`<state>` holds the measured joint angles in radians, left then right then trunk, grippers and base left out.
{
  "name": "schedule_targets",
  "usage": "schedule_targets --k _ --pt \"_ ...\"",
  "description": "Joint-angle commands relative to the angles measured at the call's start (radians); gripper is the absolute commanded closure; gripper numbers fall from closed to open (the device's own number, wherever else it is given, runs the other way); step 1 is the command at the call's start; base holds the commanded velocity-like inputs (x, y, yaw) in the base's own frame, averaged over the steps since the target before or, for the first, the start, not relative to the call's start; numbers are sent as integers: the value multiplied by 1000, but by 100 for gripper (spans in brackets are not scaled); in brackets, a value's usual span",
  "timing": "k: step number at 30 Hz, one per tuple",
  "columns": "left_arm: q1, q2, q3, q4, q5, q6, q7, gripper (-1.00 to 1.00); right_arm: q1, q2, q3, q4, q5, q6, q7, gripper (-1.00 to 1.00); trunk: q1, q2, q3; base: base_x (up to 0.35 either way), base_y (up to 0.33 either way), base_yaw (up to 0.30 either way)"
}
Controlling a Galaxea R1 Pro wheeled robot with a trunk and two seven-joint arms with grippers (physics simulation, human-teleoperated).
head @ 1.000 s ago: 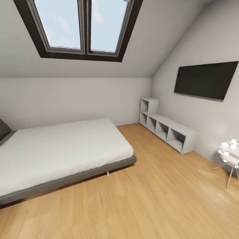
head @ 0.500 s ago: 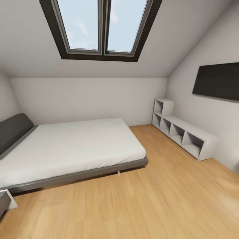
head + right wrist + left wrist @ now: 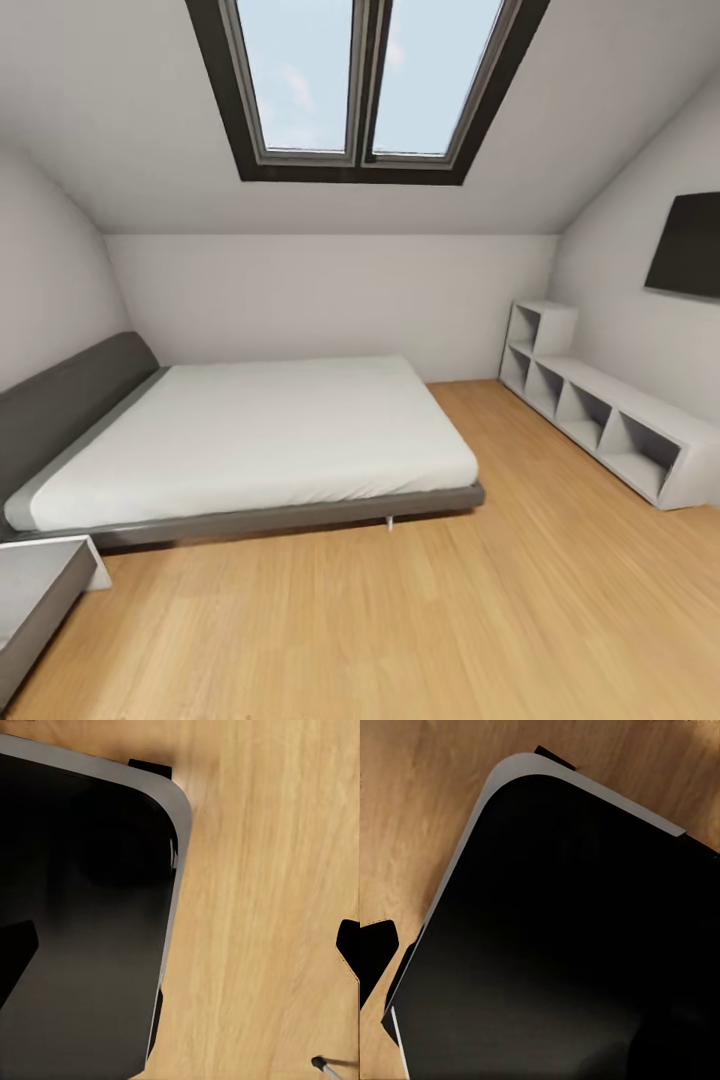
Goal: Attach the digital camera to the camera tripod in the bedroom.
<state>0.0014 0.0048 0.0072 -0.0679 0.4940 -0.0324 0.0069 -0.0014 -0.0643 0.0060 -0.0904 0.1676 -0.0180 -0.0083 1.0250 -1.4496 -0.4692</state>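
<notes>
One bed [image 3: 250,440] left | cube shelves [image 3: 610,425] right | plank floor [image 3: 400,620] between

- My right pincer [image 3: 182,954] hangs pointing down, toward six o'clock, over the floor beside my own black base [image 3: 75,945].
- Its two dark fingertips [image 3: 15,960] stand well apart, with nothing between them.
- My left pincer [image 3: 540,960] also points down toward six o'clock, above a rounded corner of the base.
- One left fingertip [image 3: 373,960] shows clearly. The other is lost against the black, so I cannot tell its spread.
</notes>
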Motion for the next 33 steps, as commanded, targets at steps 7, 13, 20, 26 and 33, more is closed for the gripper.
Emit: schedule_targets --k 7,13,20,26,33 --pt "0 0 0 -1 2 -1 1 -100 0 0 0 0 7 -2 -1 -100 0 0 -1 0 0 269" --pt "0 0 0 -1 2 -1 1 -100 0 0 0 0 7 -2 -1 -100 0 0 -1 0 0 269" --pt "0 0 0 -1 2 -1 1 -100 0 0 0 0 7 -2 -1 -100 0 0 -1 0 0 269" --pt "0 0 0 -1 2 -1 0 -100 0 0 0 0 7 -2 -1 -100 0 0 -1 0 0 269" --pt "0 1 -1 -1 2 -1 -1 -100 0 0 0 0 7 -2 -1 -100 0 0 -1 0 0 269"
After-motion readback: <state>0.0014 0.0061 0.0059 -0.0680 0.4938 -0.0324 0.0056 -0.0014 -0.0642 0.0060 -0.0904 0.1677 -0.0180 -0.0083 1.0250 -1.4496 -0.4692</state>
